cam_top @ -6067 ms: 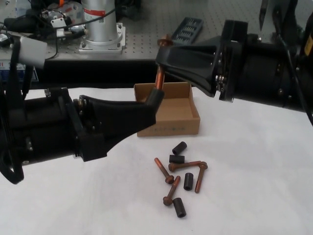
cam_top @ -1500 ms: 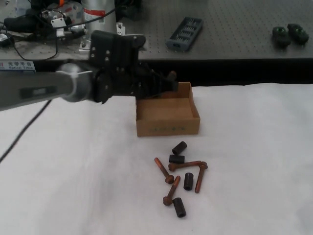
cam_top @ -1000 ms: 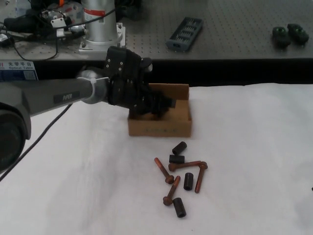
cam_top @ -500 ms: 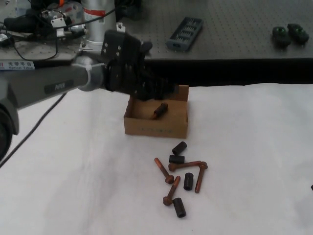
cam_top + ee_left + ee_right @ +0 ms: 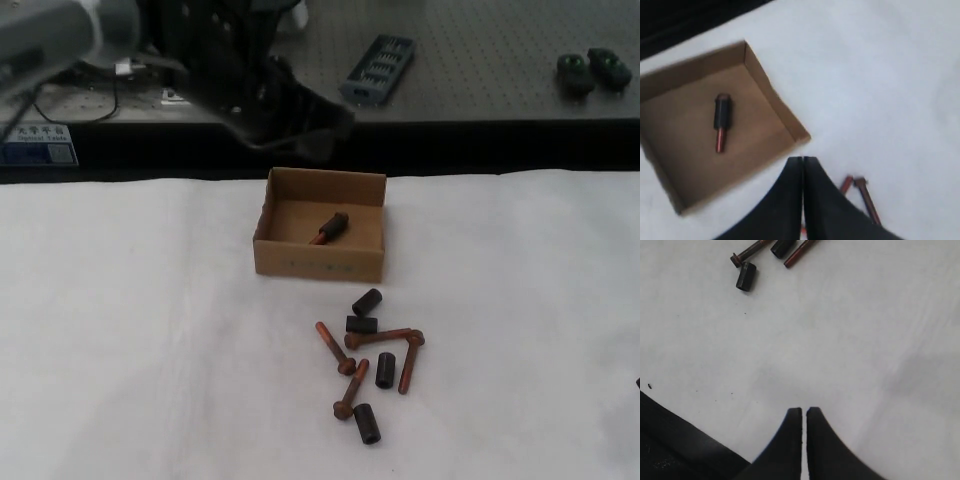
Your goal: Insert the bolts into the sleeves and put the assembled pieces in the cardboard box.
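**Left arm lifted clear; one piece in the box**

Since half a second ago the left arm (image 5: 235, 85) has risen up and back from the open brown cardboard box (image 5: 318, 266). The box has not shifted in that interval. One assembled piece (image 5: 330, 227), a copper-coloured bolt seated in a short black cylindrical sleeve, lies flat on the box floor near the middle, apart from all four walls.

The box stands near the far edge of the white cloth (image 5: 130, 350), and its front wall is apart from the loose pile. The cloth is open on both sides of the box and pile, and toward the near edge.

Loose pile, counted: four copper-coloured bolts (image 5: 333, 347) and four black sleeves (image 5: 367, 301). They lie close together, some touching.

Left gripper (image 5: 803, 165): fingers pressed together with nothing between them, hanging above the cloth just off a box corner. In the left wrist view its fingers hide part of two bolts. The arm is blurred in the high view and its outline is hard to make out.

Right gripper (image 5: 804, 412): clenched on nothing, over bare cloth, well apart from the pile. In the right wrist view the frame edge cuts off one sleeve and two bolts.
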Controlling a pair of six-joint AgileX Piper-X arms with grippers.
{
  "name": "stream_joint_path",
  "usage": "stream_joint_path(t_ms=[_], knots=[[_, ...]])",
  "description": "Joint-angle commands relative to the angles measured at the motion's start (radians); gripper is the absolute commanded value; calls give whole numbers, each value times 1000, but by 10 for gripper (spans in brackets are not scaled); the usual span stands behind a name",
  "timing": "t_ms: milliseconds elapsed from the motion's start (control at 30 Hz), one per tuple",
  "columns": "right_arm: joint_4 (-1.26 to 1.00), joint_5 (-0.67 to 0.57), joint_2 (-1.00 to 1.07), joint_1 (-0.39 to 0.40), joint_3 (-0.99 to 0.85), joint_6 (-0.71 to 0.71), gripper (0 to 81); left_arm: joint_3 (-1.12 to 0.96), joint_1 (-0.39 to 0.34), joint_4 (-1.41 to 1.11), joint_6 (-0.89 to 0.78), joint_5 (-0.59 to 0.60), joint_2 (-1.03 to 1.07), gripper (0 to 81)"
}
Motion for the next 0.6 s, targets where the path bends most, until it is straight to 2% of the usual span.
stream_joint_path(t_ms=[0, 233, 567], knots=[[8, -5, -7, -2, -1, -6, 28, 98, 0, 224, 178, -50, -157, 7], [35, -7, -7, -2, -1, 4, 28, 453, 0, 208, 172, -52, -459, 7], [36, -7, -7, -2, -1, 4, 28, 1074, 0, 52, 2, -48, -1022, 7]])
